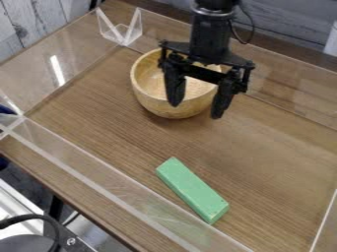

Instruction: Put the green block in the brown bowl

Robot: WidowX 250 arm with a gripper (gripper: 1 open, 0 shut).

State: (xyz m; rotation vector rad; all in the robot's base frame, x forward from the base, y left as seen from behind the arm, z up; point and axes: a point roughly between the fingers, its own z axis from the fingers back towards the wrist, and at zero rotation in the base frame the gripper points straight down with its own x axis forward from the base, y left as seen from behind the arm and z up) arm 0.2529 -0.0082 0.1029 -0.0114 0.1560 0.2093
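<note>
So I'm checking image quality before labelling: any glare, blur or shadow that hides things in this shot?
Camera view: white glare streaks on the clear wall at left; gripper slightly soft, open, covering part of the brown bowl; green block sharp, evenly lit, with only faint shadow.

A wooden table [118, 118] with brown grain fills most of the view. A clear acrylic wall [79, 187] runs around its edges, low and see-through, catching glare at the left. A small clear plastic stand [120, 28] sits at the back left, just outside the wall. Behind it is a whitewashed plank wall [33, 25]. A black cable [46, 236] curls at the bottom left.
</note>
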